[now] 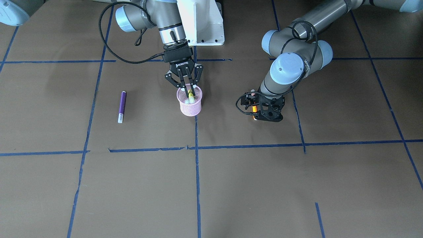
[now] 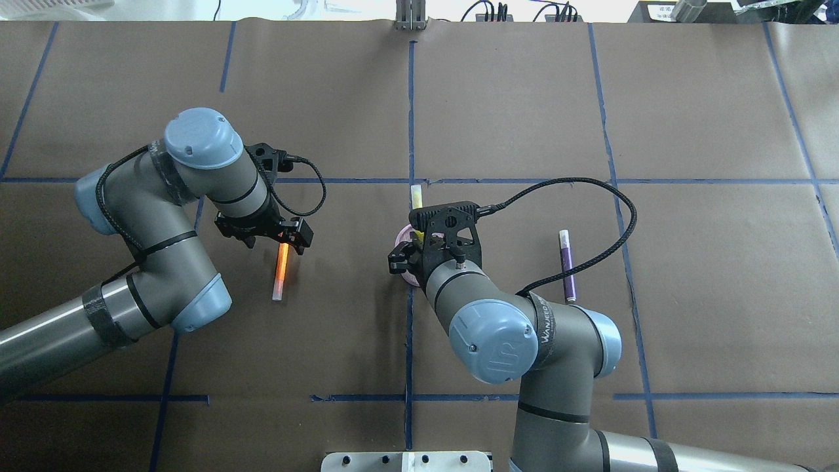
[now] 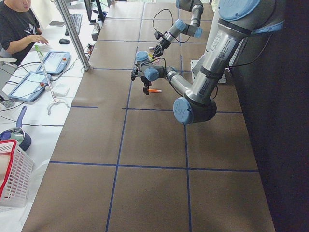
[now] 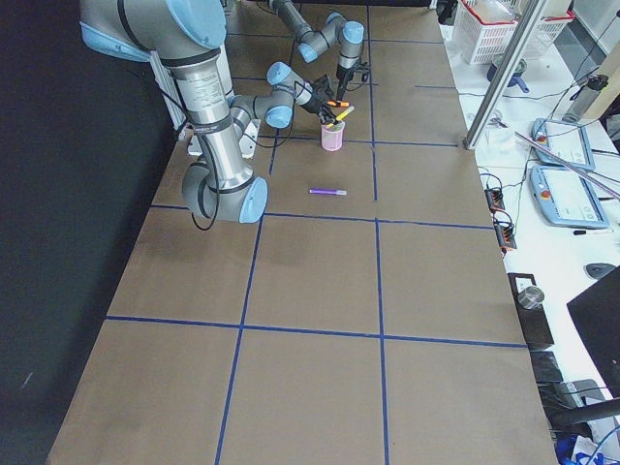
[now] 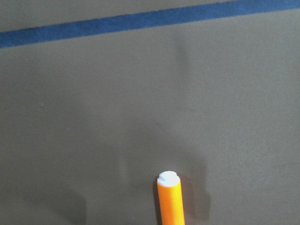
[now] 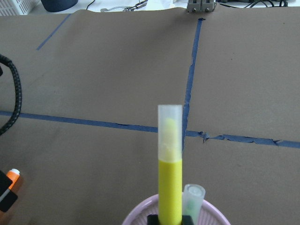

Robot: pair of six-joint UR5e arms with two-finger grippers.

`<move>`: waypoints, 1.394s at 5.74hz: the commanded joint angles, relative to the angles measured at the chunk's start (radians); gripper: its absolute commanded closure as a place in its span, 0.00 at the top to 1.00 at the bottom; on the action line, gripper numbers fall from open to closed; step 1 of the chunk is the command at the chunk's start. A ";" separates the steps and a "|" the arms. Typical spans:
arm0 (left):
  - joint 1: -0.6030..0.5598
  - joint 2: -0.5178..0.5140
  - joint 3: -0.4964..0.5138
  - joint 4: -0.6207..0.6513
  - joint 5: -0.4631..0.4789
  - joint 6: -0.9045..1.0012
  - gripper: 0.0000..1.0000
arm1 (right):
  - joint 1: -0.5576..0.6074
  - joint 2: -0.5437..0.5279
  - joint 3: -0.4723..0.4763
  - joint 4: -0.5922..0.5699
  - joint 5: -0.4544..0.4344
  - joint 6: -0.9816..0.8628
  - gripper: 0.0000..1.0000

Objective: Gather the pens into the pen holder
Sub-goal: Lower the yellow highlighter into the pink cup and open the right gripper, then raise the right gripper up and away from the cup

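Note:
My right gripper (image 1: 189, 90) is shut on a yellow pen (image 6: 169, 187) and holds it at a slant, its lower end inside the pink mesh pen holder (image 1: 190, 108). A green pen (image 6: 193, 199) stands in the holder beside it. My left gripper (image 2: 286, 240) is low over the table, open above one end of an orange pen (image 2: 281, 270). The left wrist view shows that pen's white-tipped end (image 5: 169, 199) but not the fingers. A purple pen (image 1: 122, 105) lies flat on the table, apart from both grippers, on my right arm's side.
The table is brown paper with a grid of blue tape lines (image 1: 197, 185). The white robot base (image 1: 201, 23) stands behind the holder. Beyond the table's far edge are desks with tablets (image 3: 29, 84), a seated person (image 3: 19, 24) and a basket (image 3: 14, 179).

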 commanded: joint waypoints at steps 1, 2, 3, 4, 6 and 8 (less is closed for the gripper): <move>0.001 -0.002 0.000 0.000 0.001 0.000 1.00 | 0.000 0.001 0.001 0.002 0.000 0.003 0.87; 0.001 -0.003 -0.006 0.000 -0.001 -0.002 1.00 | 0.001 0.011 0.009 0.002 0.000 0.019 1.00; 0.001 -0.003 -0.008 0.000 -0.001 -0.002 1.00 | 0.003 0.013 0.012 0.003 0.000 0.018 1.00; 0.001 -0.002 -0.006 0.000 0.001 0.000 1.00 | 0.030 0.014 0.072 -0.009 0.027 0.015 1.00; 0.014 0.000 -0.009 0.000 0.048 -0.005 1.00 | 0.259 0.004 0.194 -0.281 0.417 0.001 1.00; 0.014 0.001 -0.009 0.000 0.050 0.001 1.00 | 0.449 -0.063 0.176 -0.450 0.770 -0.092 1.00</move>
